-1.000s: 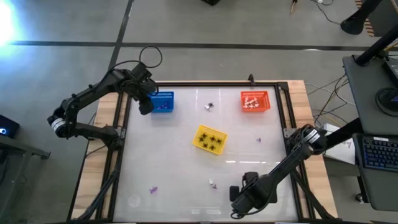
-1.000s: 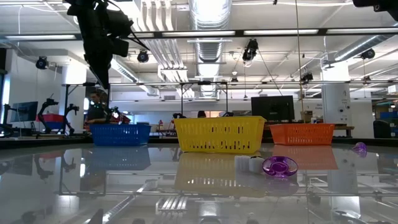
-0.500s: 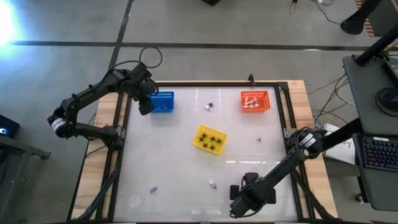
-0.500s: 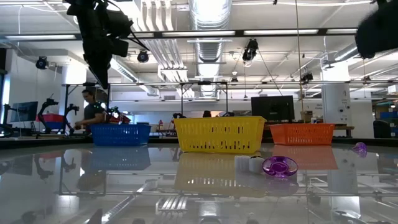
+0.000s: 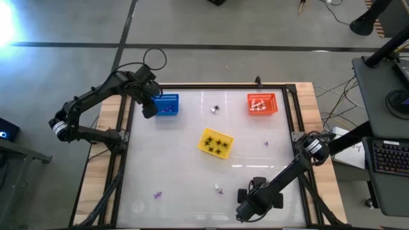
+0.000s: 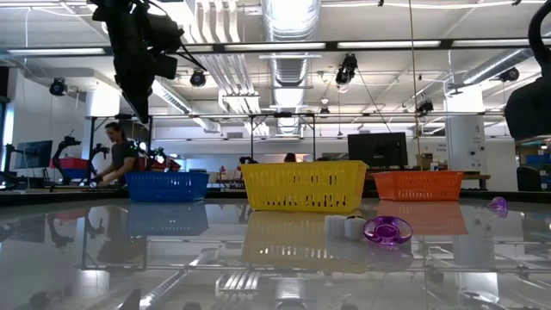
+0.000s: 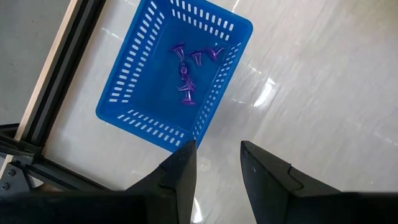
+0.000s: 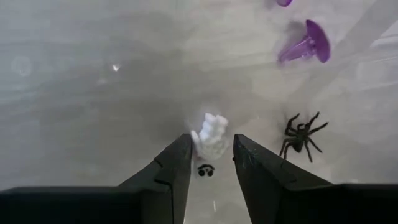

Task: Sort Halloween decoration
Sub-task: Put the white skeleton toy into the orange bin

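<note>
We judge the pick of a small white plastic skull piece (image 8: 210, 138) near the tabletop's (image 5: 255, 150) front edge is in hand: our right hand (image 8: 211, 163) hovers spread around it, with a black plastic spider (image 8: 300, 139) just beside. Next it must descend and pinch without catching the spider. Our left hand (image 7: 215, 165), spread and empty, waits over the blue slotted plastic basket (image 7: 137, 99) at the far left corner.

left claw (image 7: 216, 165) open above table, beside blue basket (image 7: 144, 87) holding purple bits (image 7: 188, 71).
</note>
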You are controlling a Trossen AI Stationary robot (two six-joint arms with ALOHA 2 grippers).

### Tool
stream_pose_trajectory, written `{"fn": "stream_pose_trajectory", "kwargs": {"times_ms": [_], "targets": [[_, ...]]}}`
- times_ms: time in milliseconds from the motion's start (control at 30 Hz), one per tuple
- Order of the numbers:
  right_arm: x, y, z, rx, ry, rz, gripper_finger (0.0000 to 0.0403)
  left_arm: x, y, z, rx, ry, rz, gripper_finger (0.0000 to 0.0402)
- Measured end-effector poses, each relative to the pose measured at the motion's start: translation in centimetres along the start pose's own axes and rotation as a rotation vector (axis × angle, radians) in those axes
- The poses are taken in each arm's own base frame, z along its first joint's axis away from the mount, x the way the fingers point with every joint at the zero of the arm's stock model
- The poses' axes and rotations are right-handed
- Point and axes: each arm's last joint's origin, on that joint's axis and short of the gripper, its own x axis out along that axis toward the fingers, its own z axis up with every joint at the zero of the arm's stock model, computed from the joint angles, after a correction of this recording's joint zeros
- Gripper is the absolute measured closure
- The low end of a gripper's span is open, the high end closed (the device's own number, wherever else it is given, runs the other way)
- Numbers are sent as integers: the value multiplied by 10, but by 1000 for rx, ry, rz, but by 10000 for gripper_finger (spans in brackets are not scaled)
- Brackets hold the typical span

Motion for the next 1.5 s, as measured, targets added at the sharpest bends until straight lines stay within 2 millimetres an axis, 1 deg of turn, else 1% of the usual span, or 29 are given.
{"fn": "stream_pose_trajectory", "kwargs": {"times_ms": [167,267,333,533,733,800,967,1133,1333,1500], "targets": [[11,1,2,-6,33,26,287,0,0,0,0,1,0,294],[11,1,2,-10,34,27,294,0,0,0,0,1,0,294],[11,1,3,-22,32,29,310,0,0,0,0,1,0,294],[11,1,3,-37,36,16,381,0,0,0,0,1,0,294],[11,0,3,-43,36,11,388,0,0,0,0,1,0,294],[8,1,2,-44,38,13,388,0,0,0,0,0,0,294],[-7,-3,0,-40,18,-11,391,0,0,0,0,0,0,294],[-28,-8,-1,-41,20,-14,395,0,0,0,0,0,0,294],[-36,-8,0,-37,7,-6,395,0,0,0,0,0,0,294],[-42,-3,8,-22,-48,26,395,0,0,0,0,0,0,294]]}}
